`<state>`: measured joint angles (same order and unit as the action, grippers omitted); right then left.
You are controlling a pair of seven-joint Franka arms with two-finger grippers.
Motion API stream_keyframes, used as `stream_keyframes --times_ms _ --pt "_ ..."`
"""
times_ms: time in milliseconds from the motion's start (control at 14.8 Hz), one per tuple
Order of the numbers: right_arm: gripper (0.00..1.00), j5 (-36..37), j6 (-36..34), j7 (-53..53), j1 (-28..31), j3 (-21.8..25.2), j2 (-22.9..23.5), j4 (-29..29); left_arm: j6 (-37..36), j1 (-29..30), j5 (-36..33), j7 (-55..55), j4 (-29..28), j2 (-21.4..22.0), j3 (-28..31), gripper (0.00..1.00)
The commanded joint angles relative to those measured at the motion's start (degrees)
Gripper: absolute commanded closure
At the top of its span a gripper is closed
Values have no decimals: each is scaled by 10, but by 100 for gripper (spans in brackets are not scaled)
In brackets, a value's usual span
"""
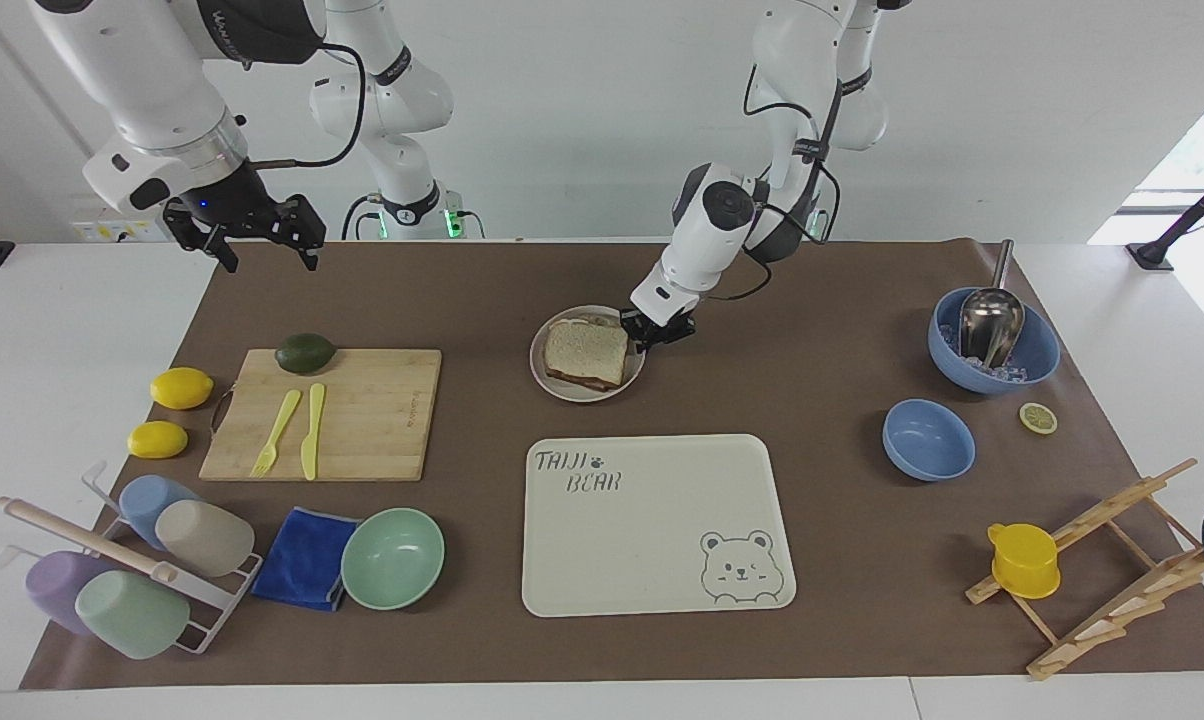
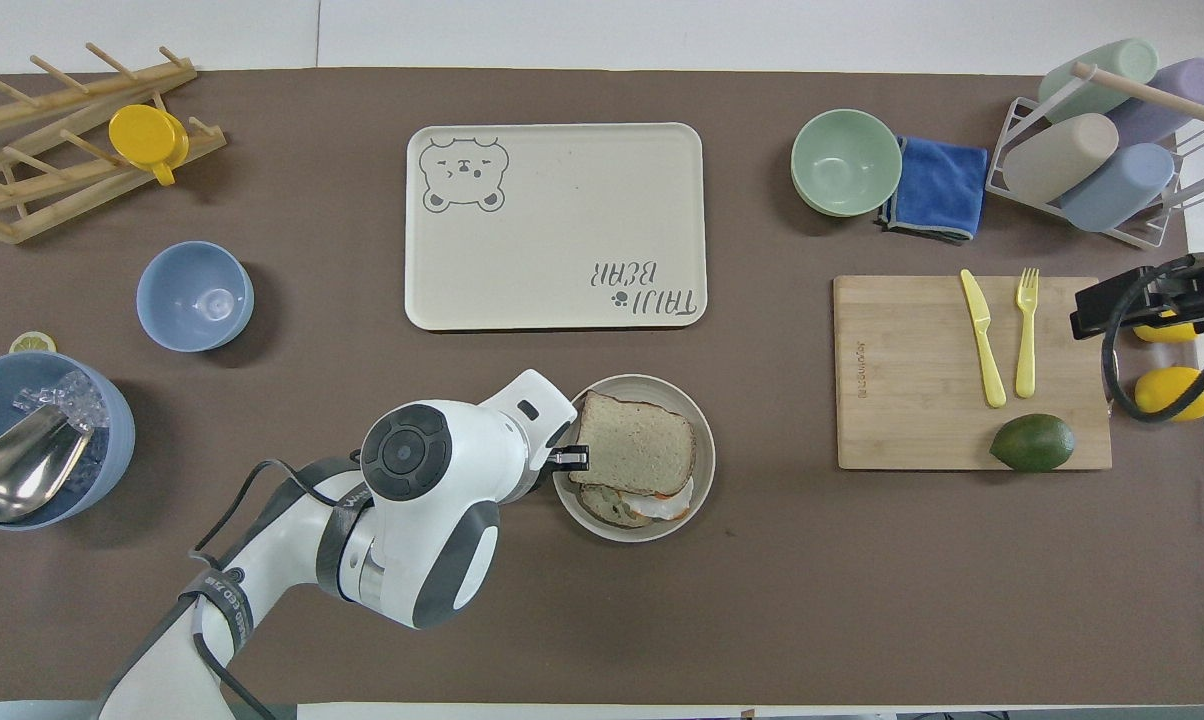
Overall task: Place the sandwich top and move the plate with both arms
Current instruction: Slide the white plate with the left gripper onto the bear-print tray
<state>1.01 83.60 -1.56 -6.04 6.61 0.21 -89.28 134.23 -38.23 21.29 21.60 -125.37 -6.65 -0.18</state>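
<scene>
Two grippers, unlike states. Left gripper point(image 1: 652, 337), black-fingered, sat low at the rim of the small round beige-grey plate point(image 1: 547, 375), on the edge toward the left arm's end of the table. Fingertips pinched nearly together on that rim, by my reading; the contact itself was partly hidden under the wrist in the overhead view. A rim pinch suits a low, shallow plate: nothing else on it offers purchase without touching food.

Plain square slice of bread with pale crumb and brown crust point(image 1: 586, 350), the sandwich top, lay on the lower slice, skewed a little, so that the white and orange of a fried egg point(image 2: 662, 498) showed at the side nearer the robots. Placing step looked done; plate move pending.

Right gripper point(image 1: 258, 232) hung in the air over the mat's edge at the right arm's end, jaws wide, holding nothing, well apart from the plate. Probably waiting there, since the left gripper alone holds the plate.

Rectangular cream tray with a bear drawing point(image 1: 652, 520) lay bare, farther from the robots than the plate, a likely destination.

Bamboo cutting board point(image 1: 362, 420) carried a dark green avocado point(image 1: 305, 353).
</scene>
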Motion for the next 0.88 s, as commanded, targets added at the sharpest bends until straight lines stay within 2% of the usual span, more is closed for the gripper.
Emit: stream_keyframes --times_ms 0,270,472,674,809 --pt "0 -9 -10 -4 4 -2 -10 -12 -77 38 5 -3 66 2 1 100" --pt "0 -8 -19 1 5 -1 -12 -12 -152 86 5 -2 153 -12 1 100" --pt "0 -9 -18 1 5 -1 -12 -11 -183 119 8 -2 230 -48 1 100" --pt "0 -8 -19 0 -2 -2 -13 -13 -188 133 18 0 280 -80 4 100" --pt "0 -8 -18 0 2 -1 -13 -12 -193 155 27 1 330 -123 5 100"
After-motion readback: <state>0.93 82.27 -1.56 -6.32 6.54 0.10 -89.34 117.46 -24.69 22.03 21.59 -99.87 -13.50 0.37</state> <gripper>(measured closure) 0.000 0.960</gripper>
